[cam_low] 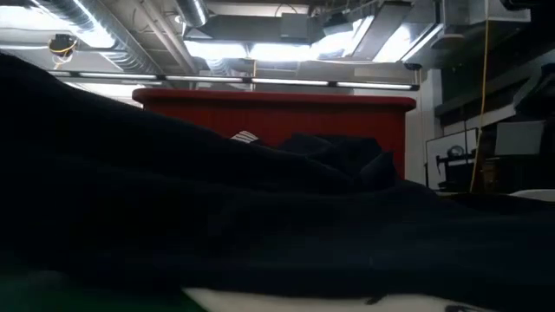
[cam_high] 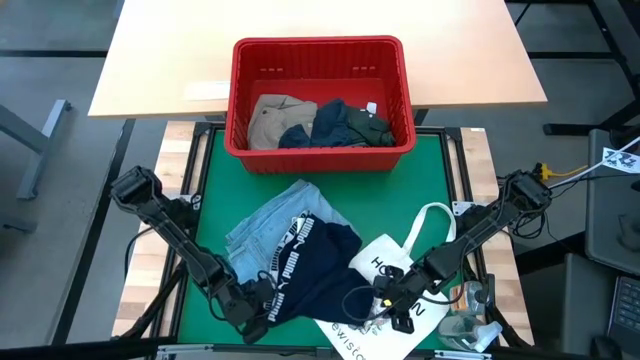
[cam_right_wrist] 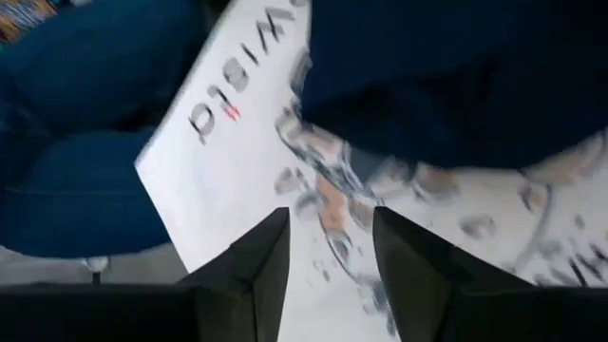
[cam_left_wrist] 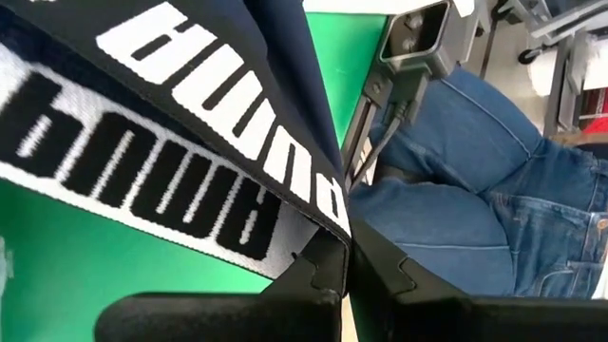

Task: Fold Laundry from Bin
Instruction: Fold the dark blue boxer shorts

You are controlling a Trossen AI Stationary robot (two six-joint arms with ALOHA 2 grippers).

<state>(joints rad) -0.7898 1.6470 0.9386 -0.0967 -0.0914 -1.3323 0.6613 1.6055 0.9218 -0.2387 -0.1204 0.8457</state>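
Your left gripper [cam_high: 253, 322] is clamped on the navy garment's [cam_high: 318, 268] waistband at its near-left corner; your right gripper [cam_high: 397, 312], fingers parted over the tote [cam_high: 383, 255], holds nothing. Garment lies just left of it, long axis left-right. Denim [cam_high: 270, 222] partly buried; bin [cam_high: 318, 52] contents hard to separate

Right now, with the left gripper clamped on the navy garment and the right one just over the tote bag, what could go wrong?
1. The right gripper, jaws apart, hovers over the white tote bag; closing here could grab the bag instead of laundry.
2. The navy garment overlaps both the tote and the denim; if the left gripper, shut on its waistband, pulls, either may drag along.
3. The navy cloth fills about the lower half of the low view, so height is hard to judge there.
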